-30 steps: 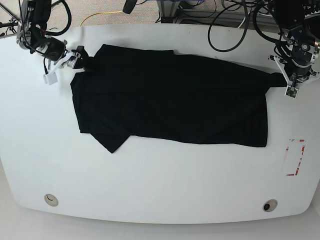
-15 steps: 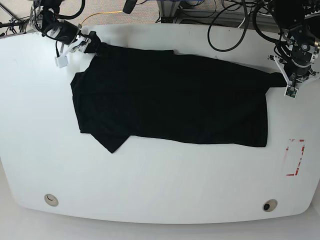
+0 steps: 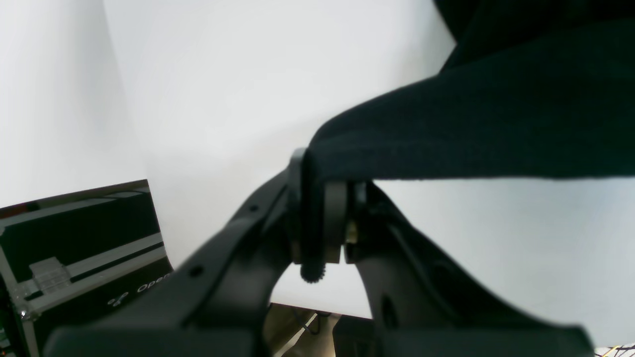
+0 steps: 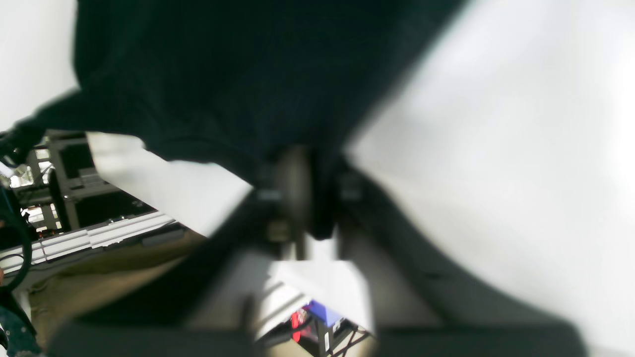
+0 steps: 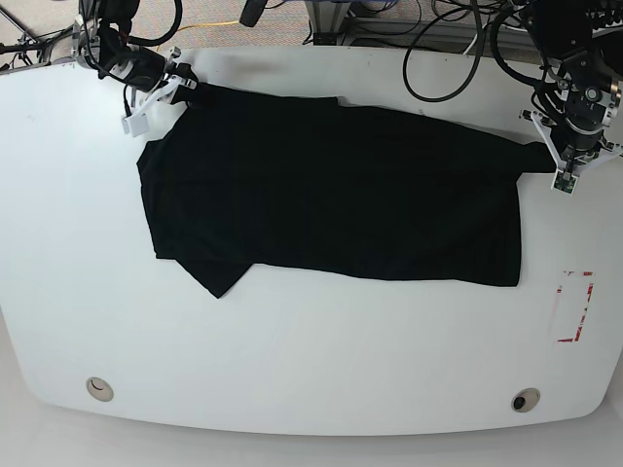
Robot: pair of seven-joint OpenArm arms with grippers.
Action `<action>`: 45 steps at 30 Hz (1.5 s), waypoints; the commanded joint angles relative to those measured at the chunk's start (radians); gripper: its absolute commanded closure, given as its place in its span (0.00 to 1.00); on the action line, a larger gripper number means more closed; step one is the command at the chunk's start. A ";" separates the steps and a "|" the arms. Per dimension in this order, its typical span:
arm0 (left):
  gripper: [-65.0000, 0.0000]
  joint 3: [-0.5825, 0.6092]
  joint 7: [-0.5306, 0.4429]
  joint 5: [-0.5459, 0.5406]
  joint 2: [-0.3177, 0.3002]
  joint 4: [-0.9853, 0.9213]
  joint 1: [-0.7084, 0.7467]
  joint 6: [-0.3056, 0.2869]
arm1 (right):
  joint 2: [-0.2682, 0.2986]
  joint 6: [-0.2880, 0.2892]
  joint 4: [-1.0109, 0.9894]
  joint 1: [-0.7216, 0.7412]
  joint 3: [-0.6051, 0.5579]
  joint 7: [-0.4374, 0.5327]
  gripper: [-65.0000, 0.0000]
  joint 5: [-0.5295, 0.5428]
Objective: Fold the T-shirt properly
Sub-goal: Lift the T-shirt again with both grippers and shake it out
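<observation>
The black T-shirt (image 5: 341,195) lies spread flat across the white table (image 5: 311,360), with a short sleeve pointing toward the front left. My left gripper (image 5: 548,148) is at the shirt's right end. The left wrist view shows that gripper (image 3: 327,198) shut on a fold of the T-shirt (image 3: 471,124), which is lifted off the table. My right gripper (image 5: 185,86) sits at the shirt's far left corner. In the blurred right wrist view the right gripper (image 4: 302,198) is closing, with the T-shirt (image 4: 223,74) between its fingers. No print shows.
Cables (image 5: 438,58) trail over the table's back edge. A red-marked label (image 5: 574,306) lies near the right edge. Two round holes (image 5: 98,388) (image 5: 526,400) sit near the front edge. A black case (image 3: 74,238) stands beyond the table.
My right gripper has moved toward the back and right along the shirt's far left corner and is closing on it. The left gripper has shifted left and toward the front very slightly, still pinching the right end.
</observation>
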 commanded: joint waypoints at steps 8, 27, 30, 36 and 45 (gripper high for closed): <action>0.99 0.031 -0.013 -0.002 -0.009 0.021 -0.026 0.002 | 0.013 0.011 0.275 -0.110 0.031 0.014 1.00 0.026; 0.99 0.063 -0.013 0.008 0.110 0.021 -0.385 0.010 | 0.175 0.117 0.378 0.171 0.157 0.014 1.00 0.017; 0.99 0.069 -0.012 0.008 0.110 0.021 -0.455 0.010 | 0.201 0.117 0.340 0.252 0.150 0.014 1.00 0.017; 0.99 0.088 -0.010 0.011 0.103 0.015 -0.605 0.011 | 0.261 0.119 0.249 0.424 0.112 0.014 1.00 0.020; 0.99 0.089 -0.007 0.011 0.072 -0.013 -0.815 0.077 | 0.378 0.117 0.053 0.722 -0.057 0.014 1.00 0.019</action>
